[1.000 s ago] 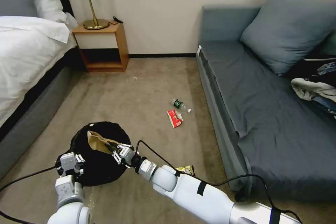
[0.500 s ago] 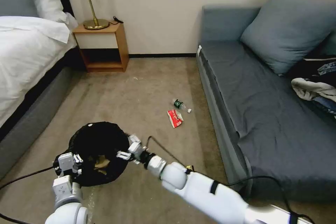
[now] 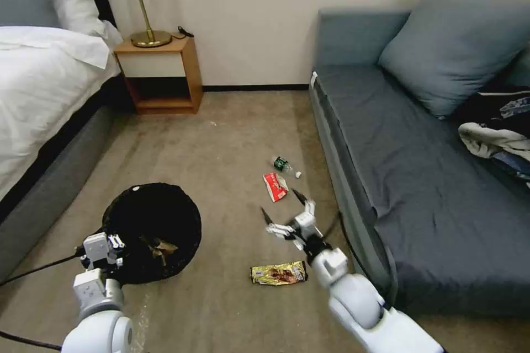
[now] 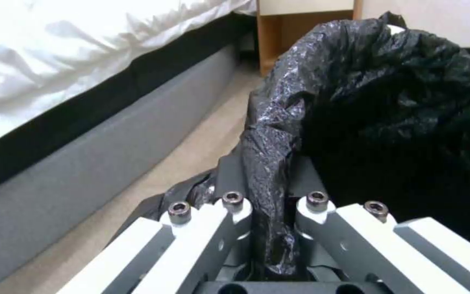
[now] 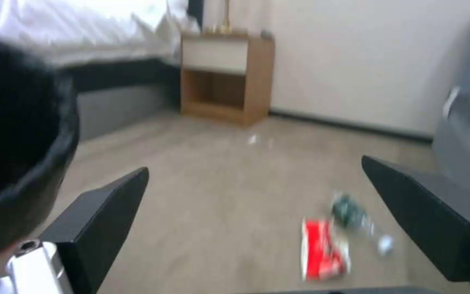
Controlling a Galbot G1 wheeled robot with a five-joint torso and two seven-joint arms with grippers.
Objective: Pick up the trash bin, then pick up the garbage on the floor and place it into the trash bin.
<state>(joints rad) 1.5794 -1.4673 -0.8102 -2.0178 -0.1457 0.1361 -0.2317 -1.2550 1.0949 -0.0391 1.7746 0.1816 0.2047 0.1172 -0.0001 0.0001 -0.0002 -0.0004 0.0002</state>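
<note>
- The left gripper (image 3: 113, 244) is pinched on the crinkled black liner at the near rim of the trash bin (image 3: 152, 229); in the left wrist view its fingers (image 4: 229, 185) clamp a fold of the bag.
- The right gripper (image 3: 282, 210) hangs with its fingers spread wide, holding nothing, over the carpet between the bin and the sofa (image 3: 419, 176).
- The bin is round, black-lined, with brown crumpled paper (image 3: 157, 245) inside.
- Three pieces of garbage lie on the floor: a gold-brown wrapper (image 3: 279, 273) (just beside the right arm), a red-and-white wrapper (image 3: 275, 186) and one small green-labelled bottle (image 3: 285, 166).
</note>
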